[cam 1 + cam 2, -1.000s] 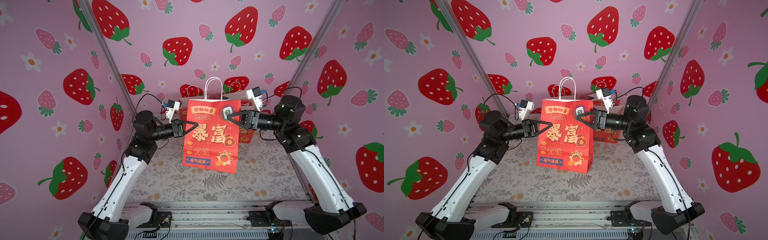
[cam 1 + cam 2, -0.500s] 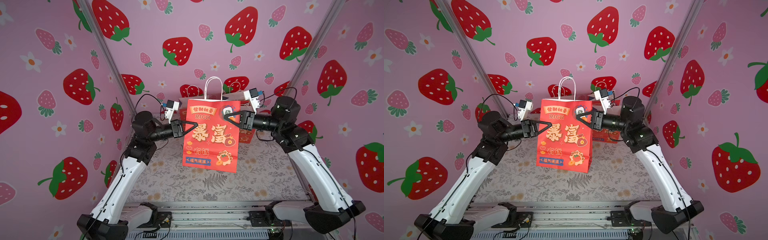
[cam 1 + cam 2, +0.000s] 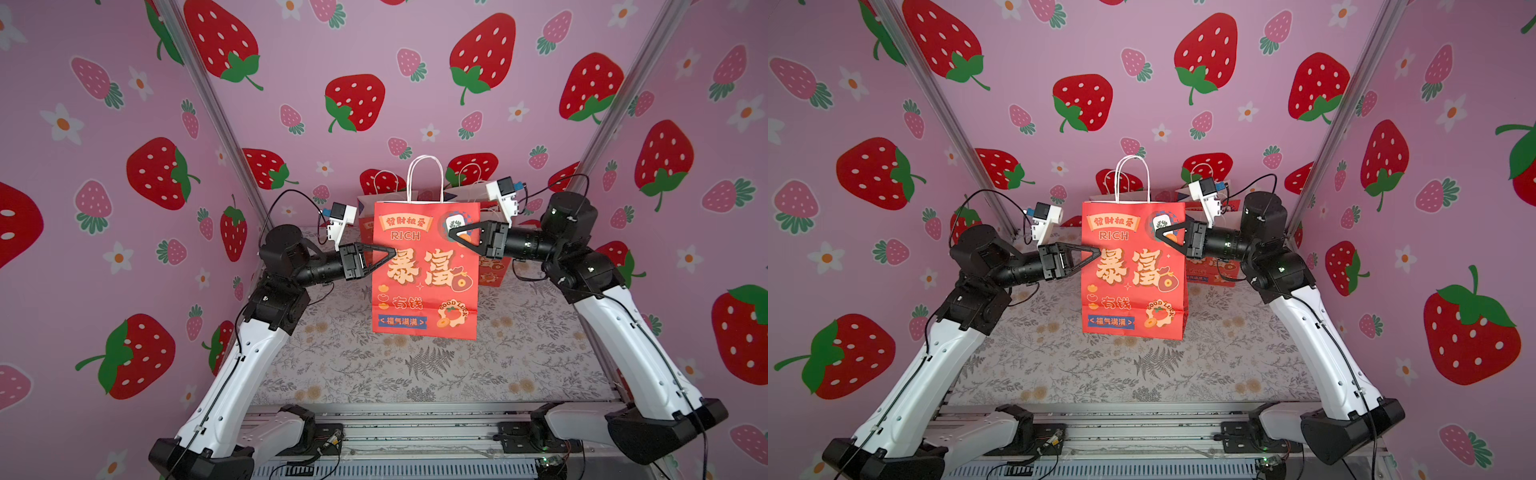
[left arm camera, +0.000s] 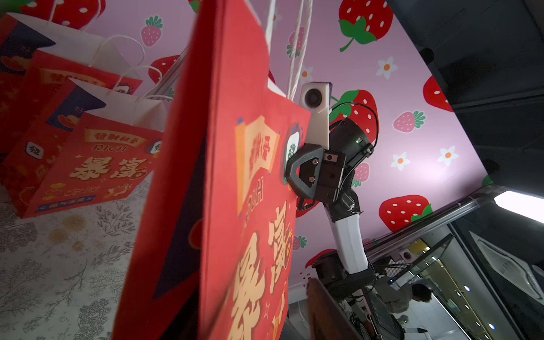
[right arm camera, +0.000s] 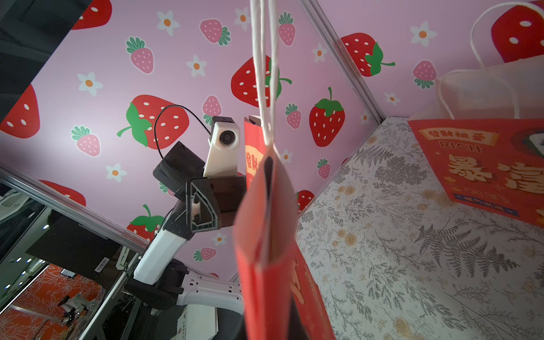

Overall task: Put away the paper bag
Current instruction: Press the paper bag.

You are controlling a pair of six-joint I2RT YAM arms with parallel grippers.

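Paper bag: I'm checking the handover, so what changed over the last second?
The right tool closed on the paper bag at its upper edge; its jaws stood open around it a second ago. The left tool, shut on the opposite edge before, now looks open, one finger standing off the paper. The bag stayed aloft and upright.
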